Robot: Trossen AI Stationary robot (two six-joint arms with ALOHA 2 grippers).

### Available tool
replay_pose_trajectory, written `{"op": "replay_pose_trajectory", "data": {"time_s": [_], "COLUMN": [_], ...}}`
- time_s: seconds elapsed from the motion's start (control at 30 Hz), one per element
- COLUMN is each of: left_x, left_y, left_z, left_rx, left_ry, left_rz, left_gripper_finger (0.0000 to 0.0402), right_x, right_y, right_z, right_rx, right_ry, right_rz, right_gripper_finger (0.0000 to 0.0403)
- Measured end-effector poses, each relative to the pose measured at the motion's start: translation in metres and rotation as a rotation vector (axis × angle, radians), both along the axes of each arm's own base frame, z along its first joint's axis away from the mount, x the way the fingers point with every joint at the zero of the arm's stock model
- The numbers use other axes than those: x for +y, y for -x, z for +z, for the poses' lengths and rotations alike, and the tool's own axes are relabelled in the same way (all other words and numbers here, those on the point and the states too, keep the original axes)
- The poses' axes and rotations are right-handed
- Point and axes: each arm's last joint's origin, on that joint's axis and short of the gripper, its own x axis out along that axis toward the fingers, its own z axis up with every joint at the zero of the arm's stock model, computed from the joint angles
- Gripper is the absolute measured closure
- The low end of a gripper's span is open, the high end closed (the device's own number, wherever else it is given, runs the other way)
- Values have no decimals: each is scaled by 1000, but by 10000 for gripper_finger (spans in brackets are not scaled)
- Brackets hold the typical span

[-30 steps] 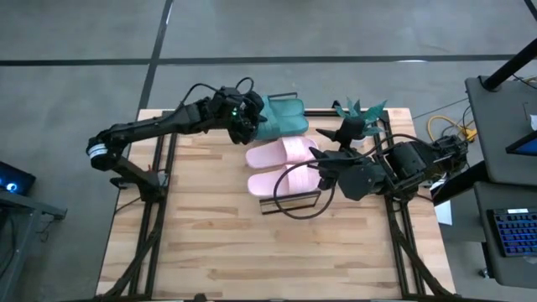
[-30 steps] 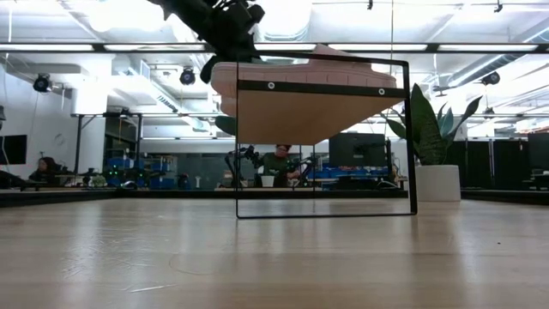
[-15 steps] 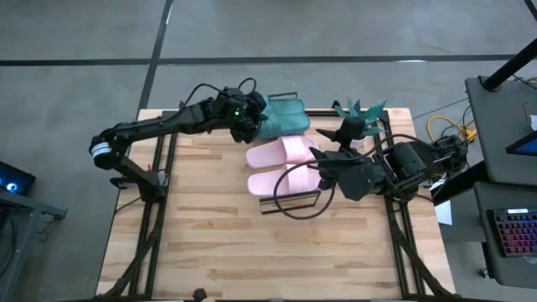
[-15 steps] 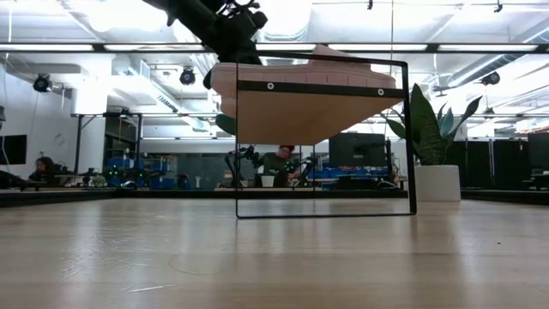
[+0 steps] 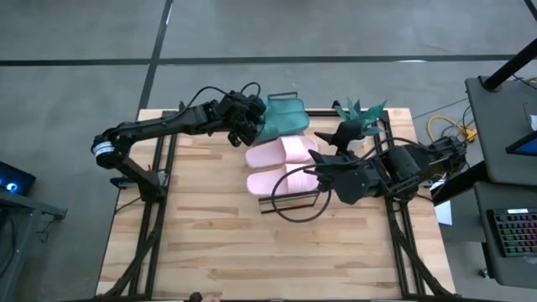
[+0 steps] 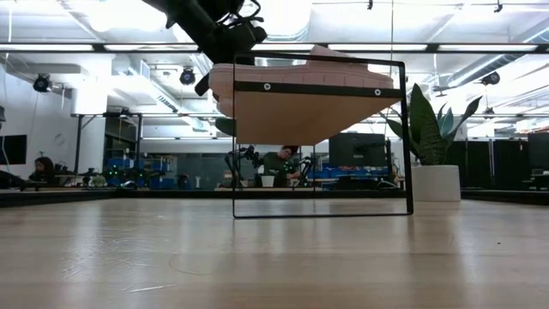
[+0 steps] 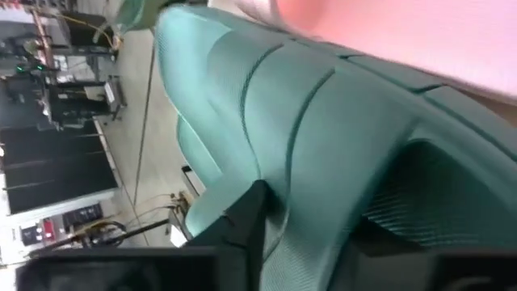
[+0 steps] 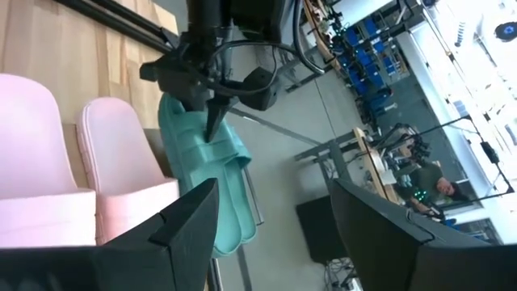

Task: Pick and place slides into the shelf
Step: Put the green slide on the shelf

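The shelf, a light-wood top on a black wire frame, stands at the table's far middle. On it lie two pale pink slides, which also show in the right wrist view. The teal slides are at the shelf's far end. My left gripper reaches in from the table's left and is opening at a teal slide. My right gripper hovers open at the pink slides' right, with nothing between its fingers. My left gripper has its two fingers at the teal slide's strap. One finger lies against the outer side; the other is at the opening under the strap. It comes slanting down from the left. The slide lies beside the pink ones.
A potted plant stands at the table's far right, behind the right arm. A desk with a keyboard and cables is beyond the right edge. The table's near half is bare wood. A person sits in the room behind.
My left gripper has sunk a little toward the shelf's far end and has tipped farther downward.
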Motion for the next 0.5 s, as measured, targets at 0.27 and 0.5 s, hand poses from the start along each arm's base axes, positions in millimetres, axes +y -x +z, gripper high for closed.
{"op": "replay_pose_trajectory", "data": {"time_s": [0.27, 0.5], "left_x": [-7, -20], "left_y": [-1, -4], "left_z": [2, 2], "left_rx": [-51, -46], "left_ry": [79, -7], "left_rz": [92, 282], "left_gripper_finger": [209, 130], "right_x": [1, 0], "right_y": [-1, -1], "right_z": [-4, -4], "right_rx": [26, 32], "right_ry": [18, 25], "right_rz": [5, 7], "right_gripper_finger": [172, 172]}}
